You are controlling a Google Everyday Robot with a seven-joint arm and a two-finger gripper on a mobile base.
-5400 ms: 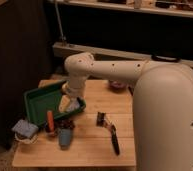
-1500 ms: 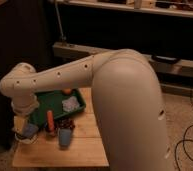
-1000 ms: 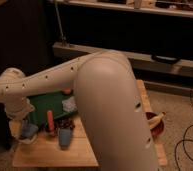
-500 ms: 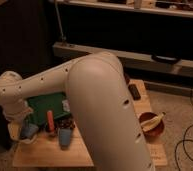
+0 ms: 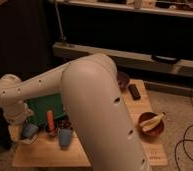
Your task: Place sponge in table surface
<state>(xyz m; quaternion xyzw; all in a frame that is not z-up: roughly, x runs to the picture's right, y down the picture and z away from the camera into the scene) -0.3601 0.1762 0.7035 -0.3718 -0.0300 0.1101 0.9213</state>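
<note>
The gripper point(image 5: 20, 125) hangs low at the left edge of the wooden table point(image 5: 50, 152), right by the bluish sponge point(image 5: 29, 131). I cannot tell whether it is gripping anything. The sponge looks to be down on the table surface, so probably only pulling away remains, plus letting go if it is gripping anything.

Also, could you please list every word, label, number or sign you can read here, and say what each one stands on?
No text can be read anywhere.
Remote on the table: any markings are too blurred to read.
Green tray, blue cup, robot arm: no print shows.
Pincer, low at the table's left edge by a blue-grey object: no legible label.
</note>
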